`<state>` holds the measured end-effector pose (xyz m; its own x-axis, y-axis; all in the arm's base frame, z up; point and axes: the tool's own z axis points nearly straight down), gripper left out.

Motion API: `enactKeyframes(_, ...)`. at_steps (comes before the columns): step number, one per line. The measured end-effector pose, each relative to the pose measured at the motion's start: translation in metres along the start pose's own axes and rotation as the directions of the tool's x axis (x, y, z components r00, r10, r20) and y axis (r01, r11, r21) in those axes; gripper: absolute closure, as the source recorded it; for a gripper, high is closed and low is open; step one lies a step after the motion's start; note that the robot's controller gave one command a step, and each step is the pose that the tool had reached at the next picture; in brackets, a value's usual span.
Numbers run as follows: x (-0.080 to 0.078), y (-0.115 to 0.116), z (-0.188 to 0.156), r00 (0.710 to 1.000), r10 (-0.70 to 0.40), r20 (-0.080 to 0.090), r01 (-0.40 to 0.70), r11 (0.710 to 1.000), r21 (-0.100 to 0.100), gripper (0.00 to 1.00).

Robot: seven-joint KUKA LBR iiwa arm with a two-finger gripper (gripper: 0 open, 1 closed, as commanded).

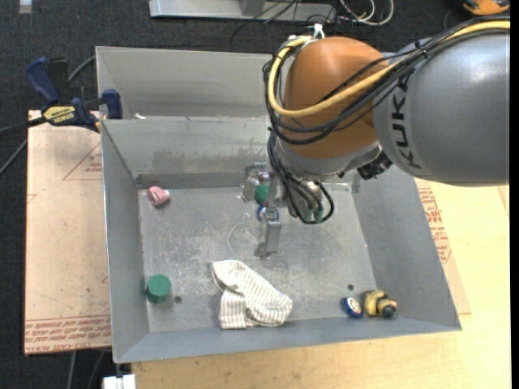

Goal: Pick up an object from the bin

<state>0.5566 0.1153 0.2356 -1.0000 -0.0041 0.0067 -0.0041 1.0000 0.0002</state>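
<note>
My gripper (266,248) hangs below the arm's wrist over the middle of the bin, pointing down at small green and blue objects. A crumpled white cloth with thin stripes (248,300) lies just in front of it, near the bin's front wall and apart from the gripper. A small pink lump (157,195) rests at the back left. A round green cap (158,288) sits in the front left corner. A green and a blue object show between the gripper's fingers.
A small yellow and blue toy (371,305) lies in the front right corner. The arm with its orange cover and cables reaches in from the right and hides the back middle of the bin.
</note>
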Motion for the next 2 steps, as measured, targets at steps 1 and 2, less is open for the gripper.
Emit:
enactKeyframes(1,-0.002,-0.001,-0.005,1.0,0.004,0.008,-0.004,1.0,-0.001,0.0)
enactKeyframes(2,0.061,-0.018,0.152,1.0,0.02,0.005,-0.02,1.0,-0.002,0.0)
